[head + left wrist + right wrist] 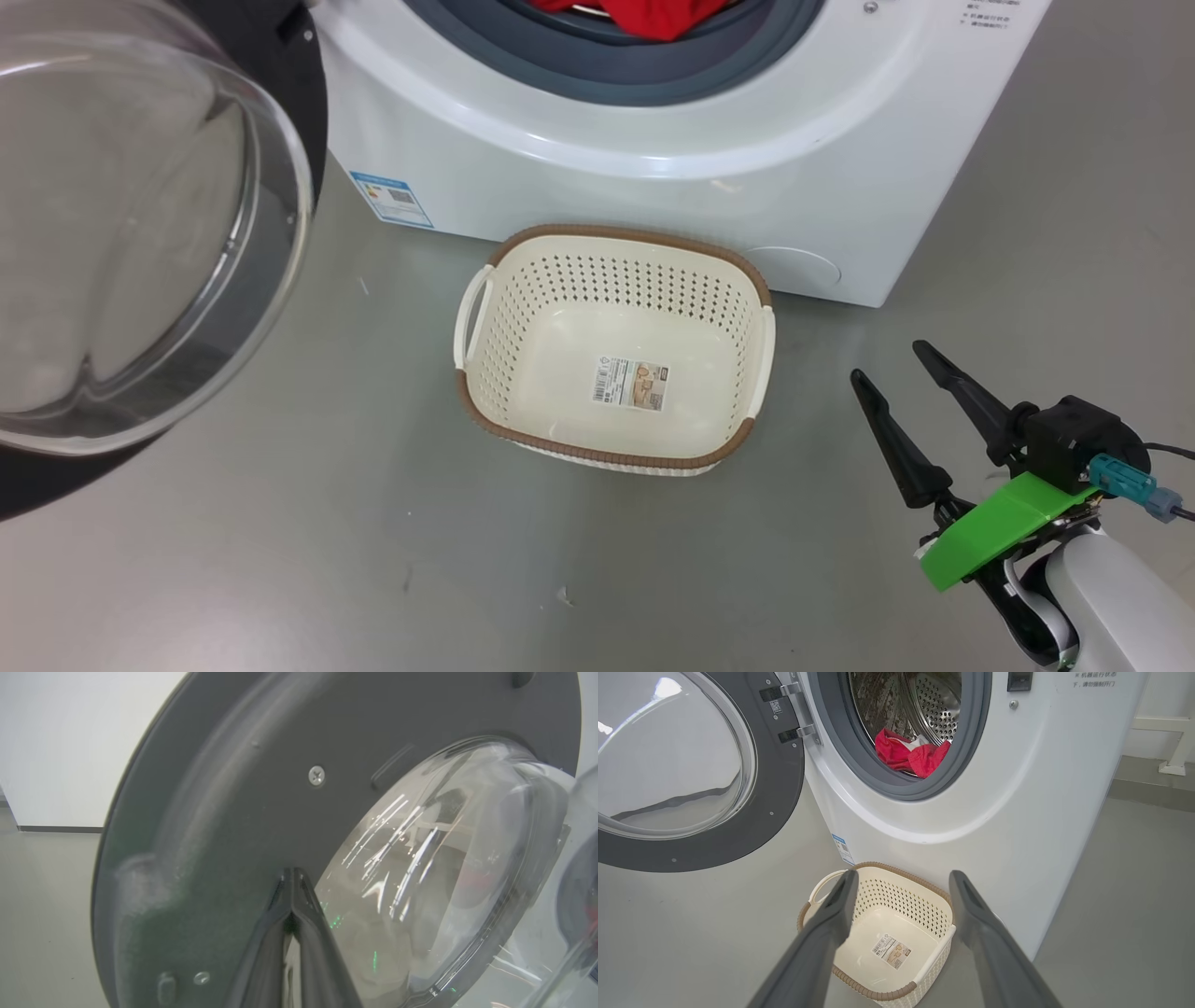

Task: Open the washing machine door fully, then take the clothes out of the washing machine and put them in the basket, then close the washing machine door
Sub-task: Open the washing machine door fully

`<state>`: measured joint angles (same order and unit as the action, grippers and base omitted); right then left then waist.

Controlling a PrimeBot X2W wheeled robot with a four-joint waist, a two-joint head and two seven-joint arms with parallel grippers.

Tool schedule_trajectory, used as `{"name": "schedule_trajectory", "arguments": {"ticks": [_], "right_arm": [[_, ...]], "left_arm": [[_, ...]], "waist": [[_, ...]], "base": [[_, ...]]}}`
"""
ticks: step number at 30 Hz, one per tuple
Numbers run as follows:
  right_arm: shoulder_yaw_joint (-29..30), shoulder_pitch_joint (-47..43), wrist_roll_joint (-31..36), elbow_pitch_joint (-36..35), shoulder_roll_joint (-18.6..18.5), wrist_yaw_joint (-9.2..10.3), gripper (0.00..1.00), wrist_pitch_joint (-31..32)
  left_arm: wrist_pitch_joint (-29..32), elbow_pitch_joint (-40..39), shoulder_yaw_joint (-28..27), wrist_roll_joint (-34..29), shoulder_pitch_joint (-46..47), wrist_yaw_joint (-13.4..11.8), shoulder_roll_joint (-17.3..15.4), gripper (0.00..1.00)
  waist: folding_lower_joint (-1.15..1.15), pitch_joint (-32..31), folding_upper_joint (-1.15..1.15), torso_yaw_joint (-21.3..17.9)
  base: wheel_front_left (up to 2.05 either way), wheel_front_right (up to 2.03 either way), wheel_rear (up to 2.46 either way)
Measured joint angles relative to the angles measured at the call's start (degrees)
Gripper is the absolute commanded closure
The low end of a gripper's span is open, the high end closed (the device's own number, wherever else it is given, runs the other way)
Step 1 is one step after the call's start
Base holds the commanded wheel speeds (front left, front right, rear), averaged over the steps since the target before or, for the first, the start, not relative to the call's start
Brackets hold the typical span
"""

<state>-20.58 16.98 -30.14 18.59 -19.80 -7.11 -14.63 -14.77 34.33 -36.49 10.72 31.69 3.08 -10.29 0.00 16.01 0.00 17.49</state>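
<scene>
Pressed together, left pincer [292, 876] sits at the washing machine door [224, 812] (swung wide); right pincer [889, 362] spread; basket [597, 231], lengthwise along the washing machine's [607, 177] front, holds just a label [631, 385]; clothes [908, 756] lie in the drum [934, 709].

Head, right-wrist views: common basket [512, 341]

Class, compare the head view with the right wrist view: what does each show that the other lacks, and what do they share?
Head view, not the wrist view: the green bracket and pale forearm behind the open right gripper. Right wrist view, not the head view: the steel drum and door hinges. Both: the empty basket, red clothes in the washing machine, and the open door.
</scene>
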Motion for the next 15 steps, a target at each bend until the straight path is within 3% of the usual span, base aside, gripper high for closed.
{"name": "schedule_trajectory", "arguments": {"ticks": [7,15], "right_arm": [[0.0,0.0,0.2,-0.1,-0.1,0.00,0.00,0.0],[0.4,0.0,0.2,-0.1,0.2,0.00,0.00,0.0]], "left_arm": [[0.0,4.2,-2.1,-1.8,2.9,0.6,-2.3,1.00],[0.0,5.8,-3.2,-2.6,3.6,2.6,-2.2,1.00]], "waist": [[0.00,0.8,0.00,-0.8],[0.00,-0.6,0.00,-0.6]], "base": [[0.00,0.00,0.00],[0.00,0.00,0.00]]}}
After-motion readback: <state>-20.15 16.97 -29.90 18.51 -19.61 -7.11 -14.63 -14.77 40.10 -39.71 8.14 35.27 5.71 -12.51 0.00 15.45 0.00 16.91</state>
